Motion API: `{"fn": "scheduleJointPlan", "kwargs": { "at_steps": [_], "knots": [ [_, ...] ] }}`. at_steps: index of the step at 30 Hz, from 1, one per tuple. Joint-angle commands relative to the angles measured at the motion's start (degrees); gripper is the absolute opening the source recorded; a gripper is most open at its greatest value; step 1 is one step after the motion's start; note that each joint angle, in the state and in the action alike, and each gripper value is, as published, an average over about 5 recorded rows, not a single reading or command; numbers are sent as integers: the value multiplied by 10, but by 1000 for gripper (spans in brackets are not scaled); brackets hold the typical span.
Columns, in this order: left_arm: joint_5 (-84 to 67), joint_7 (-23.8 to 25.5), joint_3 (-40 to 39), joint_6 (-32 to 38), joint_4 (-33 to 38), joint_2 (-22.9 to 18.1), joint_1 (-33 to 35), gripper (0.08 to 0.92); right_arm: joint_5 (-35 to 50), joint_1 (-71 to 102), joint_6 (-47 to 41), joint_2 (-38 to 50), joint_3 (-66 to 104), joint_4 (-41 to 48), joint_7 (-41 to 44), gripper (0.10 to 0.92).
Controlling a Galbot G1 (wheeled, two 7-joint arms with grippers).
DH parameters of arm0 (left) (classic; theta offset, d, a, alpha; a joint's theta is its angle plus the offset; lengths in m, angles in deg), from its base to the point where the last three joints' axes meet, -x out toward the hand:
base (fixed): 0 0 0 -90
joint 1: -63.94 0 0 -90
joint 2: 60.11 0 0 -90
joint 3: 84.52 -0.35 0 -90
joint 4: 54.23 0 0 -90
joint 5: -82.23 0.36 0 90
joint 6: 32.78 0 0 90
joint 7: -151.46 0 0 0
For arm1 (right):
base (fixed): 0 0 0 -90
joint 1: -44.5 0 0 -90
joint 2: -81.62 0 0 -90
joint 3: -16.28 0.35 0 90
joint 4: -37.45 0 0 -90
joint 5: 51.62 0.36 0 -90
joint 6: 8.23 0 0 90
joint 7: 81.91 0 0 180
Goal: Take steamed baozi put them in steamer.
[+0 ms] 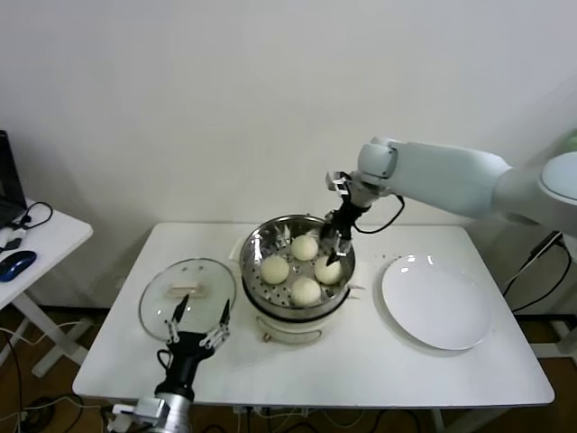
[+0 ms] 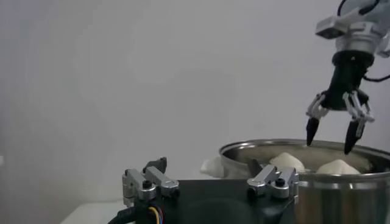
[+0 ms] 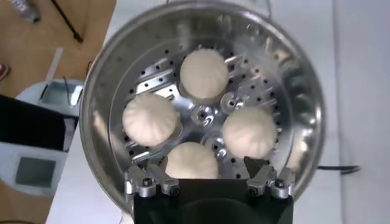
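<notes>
baozi (image 1: 305, 246), all four, sit in the steamer (image 1: 255, 245). right tool (image 1: 334, 244) hangs spread just above one; dropping lower could squash it. left tool (image 1: 200, 319), spread, waits near the glass lid (image 1: 159, 290).

— What sat on the white table (image 1: 361, 361) apart from the job?

— I saw a glass lid (image 1: 187, 296) lying flat toward my left and a bare white plate (image 1: 436, 303) toward my right.

— And off the table?

— I noticed a second white table (image 1: 50, 239) further left, carrying a blue mouse (image 1: 16, 264) and a black cable (image 1: 34, 216).
</notes>
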Motion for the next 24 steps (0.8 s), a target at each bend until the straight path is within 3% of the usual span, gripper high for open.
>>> {"fn": "scheduleJointPlan", "kwargs": {
  "at_steps": [1,8,15,24],
  "knots": [
    [2,-1,12,-2,0,3,-6,823,-51,29,10,117,193,-69,-88,823],
    [12,-6,24,10,1,-2,-7,823,-99,111,-7,243,307,-184,-222,823],
    [25,-3,32,22,7,1,-8,823,-153,287,-10,351,492,-257,-297,823],
    [24,26,43,3,11,8,0,823,-190,617,28,394,809,-306,-372,823]
  ]
}}
